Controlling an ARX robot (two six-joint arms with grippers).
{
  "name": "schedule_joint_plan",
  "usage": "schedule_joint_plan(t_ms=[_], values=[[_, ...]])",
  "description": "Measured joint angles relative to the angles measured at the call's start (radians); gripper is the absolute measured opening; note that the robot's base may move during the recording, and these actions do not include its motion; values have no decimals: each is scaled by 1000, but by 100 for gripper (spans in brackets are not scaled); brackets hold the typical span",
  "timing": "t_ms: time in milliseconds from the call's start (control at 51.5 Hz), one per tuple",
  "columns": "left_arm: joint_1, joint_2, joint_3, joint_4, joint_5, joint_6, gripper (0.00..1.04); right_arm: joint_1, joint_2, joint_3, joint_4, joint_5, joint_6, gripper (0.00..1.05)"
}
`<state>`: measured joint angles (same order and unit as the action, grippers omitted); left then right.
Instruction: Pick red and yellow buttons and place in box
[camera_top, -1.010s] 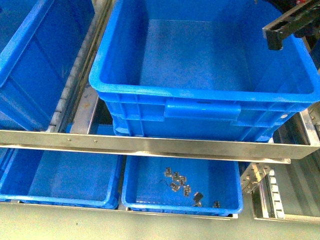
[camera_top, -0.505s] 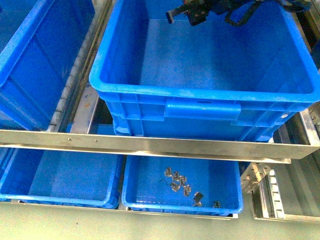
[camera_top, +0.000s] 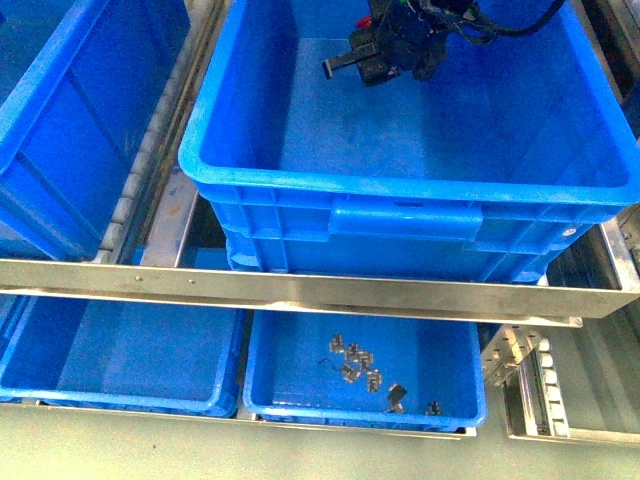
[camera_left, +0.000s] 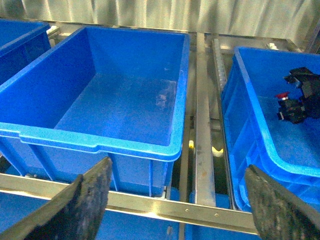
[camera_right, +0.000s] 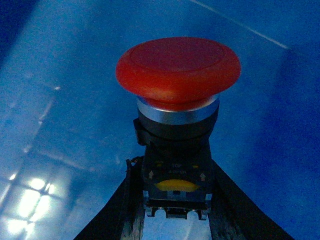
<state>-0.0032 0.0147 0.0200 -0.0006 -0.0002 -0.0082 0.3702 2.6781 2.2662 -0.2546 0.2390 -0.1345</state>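
Right gripper (camera_right: 175, 192) pinched the red button (camera_right: 178, 67) by its dark body above the box (camera_top: 400, 190) floor, left gripper (camera_left: 177, 195) stood spread and empty; risk: if let go from that height, the top-heavy button could bounce or tumble onto its cap.

Black right tool (camera_top: 380, 50) with looping black cables (camera_top: 505, 25); left tool (camera_left: 180, 200) has dark, rough fingers (camera_left: 87, 197).

A: Blue bins, your tally?
B: You've got three deep crates (camera_top: 400, 185) (camera_top: 70, 150) and two shallow trays (camera_top: 130, 350) (camera_top: 440, 345).
A: Buttons?
B: One red button (camera_right: 178, 70). Small metal bits (camera_top: 355, 362), too tiny to count.
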Motion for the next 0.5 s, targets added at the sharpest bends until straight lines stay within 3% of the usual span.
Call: schedule_joint_plan(t_ms=[136, 272, 408, 505], values=[[0, 0, 0, 0, 0, 1, 99, -13, 91, 148, -87, 8, -3, 26], [0, 0, 0, 0, 0, 1, 97, -24, 141, 236, -140, -16, -3, 49], [0, 0, 0, 0, 0, 1, 97, -34, 5, -14, 93, -68, -5, 78], [0, 0, 0, 0, 0, 1, 97, -40, -145, -238, 249, -124, -3, 92]])
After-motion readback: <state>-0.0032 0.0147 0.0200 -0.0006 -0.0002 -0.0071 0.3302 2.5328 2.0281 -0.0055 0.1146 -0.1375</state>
